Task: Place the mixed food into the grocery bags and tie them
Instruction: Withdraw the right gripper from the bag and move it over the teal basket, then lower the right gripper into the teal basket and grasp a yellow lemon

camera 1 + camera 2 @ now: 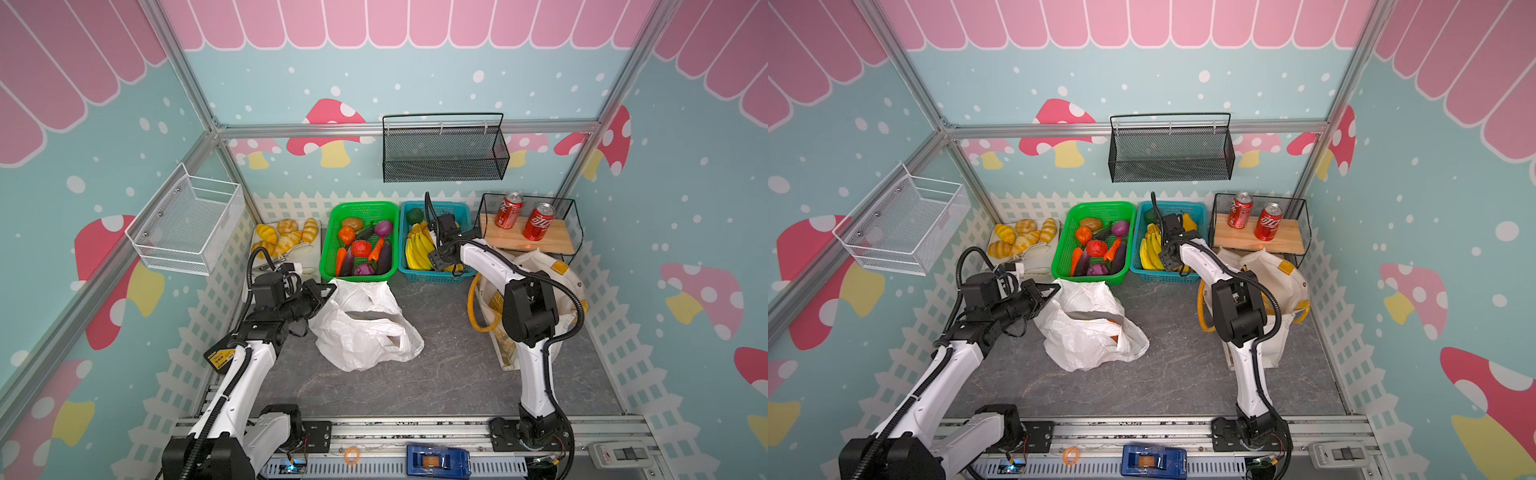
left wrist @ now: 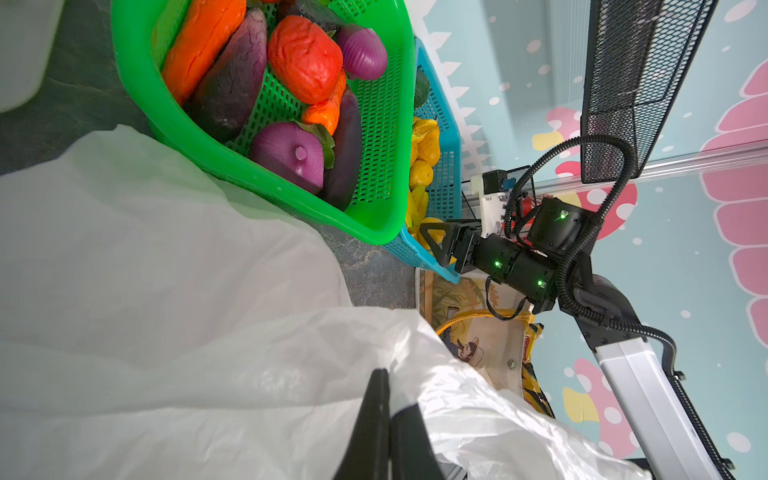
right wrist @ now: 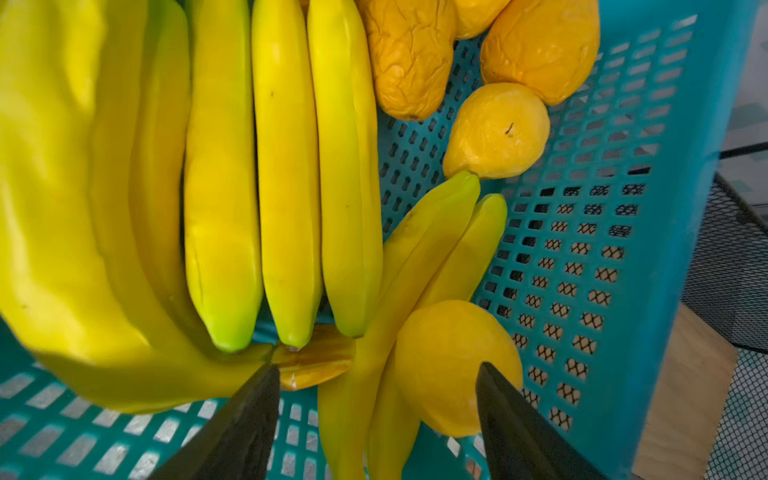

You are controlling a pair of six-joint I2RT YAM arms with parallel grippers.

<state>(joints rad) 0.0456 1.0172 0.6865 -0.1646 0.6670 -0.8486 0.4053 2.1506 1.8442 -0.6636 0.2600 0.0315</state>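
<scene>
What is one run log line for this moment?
left hand: shut on white bag edge | right hand: open above yellow fruit in blue basket | stage: before fruit grasp

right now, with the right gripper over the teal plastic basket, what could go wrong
The open right gripper straddles a round yellow toy fruit and a slim yellow banana lying against it, so closing may catch both. The left gripper pinches only an edge of the thin white plastic bag, which might slip.
</scene>
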